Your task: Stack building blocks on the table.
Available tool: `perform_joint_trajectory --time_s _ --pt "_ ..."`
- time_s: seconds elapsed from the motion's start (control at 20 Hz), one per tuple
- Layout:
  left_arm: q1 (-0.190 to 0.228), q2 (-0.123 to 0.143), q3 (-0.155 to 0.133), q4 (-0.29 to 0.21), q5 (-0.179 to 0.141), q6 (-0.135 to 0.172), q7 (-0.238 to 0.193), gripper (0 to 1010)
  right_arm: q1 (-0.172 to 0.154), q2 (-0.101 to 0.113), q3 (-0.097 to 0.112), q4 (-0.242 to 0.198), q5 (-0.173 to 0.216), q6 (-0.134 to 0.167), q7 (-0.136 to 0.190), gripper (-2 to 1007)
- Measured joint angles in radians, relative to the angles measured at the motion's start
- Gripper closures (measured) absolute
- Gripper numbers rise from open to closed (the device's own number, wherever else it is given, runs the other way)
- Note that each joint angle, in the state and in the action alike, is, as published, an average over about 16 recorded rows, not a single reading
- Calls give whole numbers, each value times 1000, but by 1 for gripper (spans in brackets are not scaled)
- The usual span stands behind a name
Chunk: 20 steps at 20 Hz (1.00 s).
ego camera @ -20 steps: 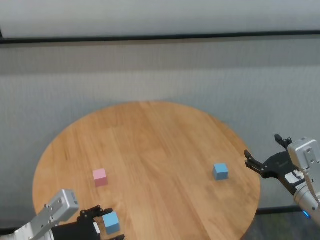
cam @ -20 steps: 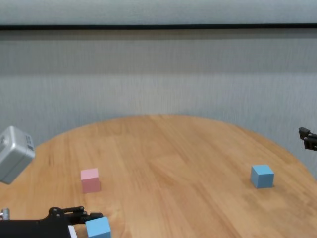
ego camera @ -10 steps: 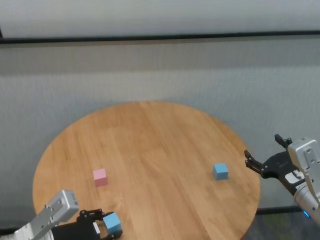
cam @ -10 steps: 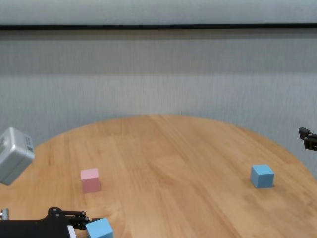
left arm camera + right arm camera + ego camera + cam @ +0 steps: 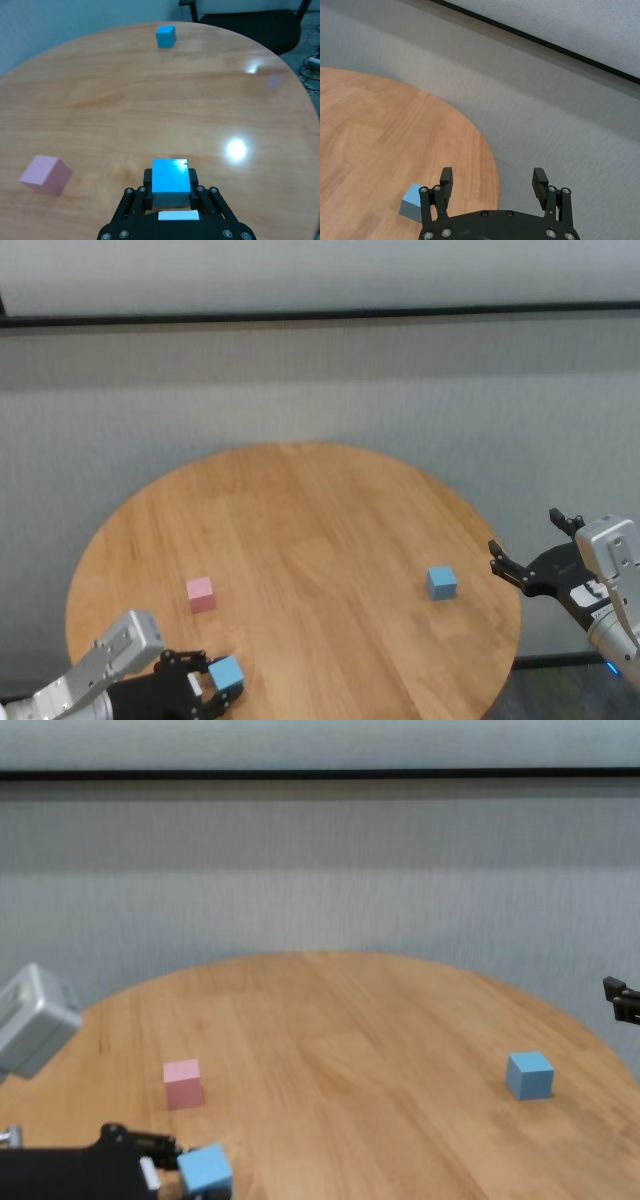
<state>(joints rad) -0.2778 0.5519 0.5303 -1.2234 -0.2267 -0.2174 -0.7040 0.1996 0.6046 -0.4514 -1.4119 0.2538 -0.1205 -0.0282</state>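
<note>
At the table's (image 5: 300, 530) near left edge my left gripper (image 5: 218, 682) is shut on a light blue block (image 5: 226, 673) (image 5: 170, 176) (image 5: 206, 1168), its fingers pressed on both sides. The pink block (image 5: 200, 593) (image 5: 45, 174) (image 5: 183, 1082) sits a little farther in on the left. A second light blue block (image 5: 441, 582) (image 5: 412, 208) (image 5: 529, 1075) (image 5: 165, 36) rests near the right edge. My right gripper (image 5: 530, 558) (image 5: 493, 183) hovers open just off the table's right rim, beside that block and apart from it.
A grey wall with a dark horizontal strip (image 5: 320, 315) runs behind the round table. A dark chair (image 5: 250, 25) stands beyond the table's far side in the left wrist view.
My left gripper's fingers have shut onto the near light blue block, and the arm has shifted slightly. The right arm and the other two blocks have not moved.
</note>
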Motion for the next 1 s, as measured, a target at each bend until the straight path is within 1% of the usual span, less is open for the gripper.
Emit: perform_joint_trajectory --time_s 0.25,0.55,0.75,1.0 --pt "-17 -20 -5 -31 8 19 29 613 0 0 0 0 0 0 0 4" --pt "-50 -61 -7 -58 23 45 69 613 0 0 0 0 0 0 0 4" --pt "-77 -94 -3 -53 39 59 92 613 0 0 0 0 0 0 0 4" --pt "-108 -134 8 -20 64 76 117 613 0 0 0 0 0 0 0 4"
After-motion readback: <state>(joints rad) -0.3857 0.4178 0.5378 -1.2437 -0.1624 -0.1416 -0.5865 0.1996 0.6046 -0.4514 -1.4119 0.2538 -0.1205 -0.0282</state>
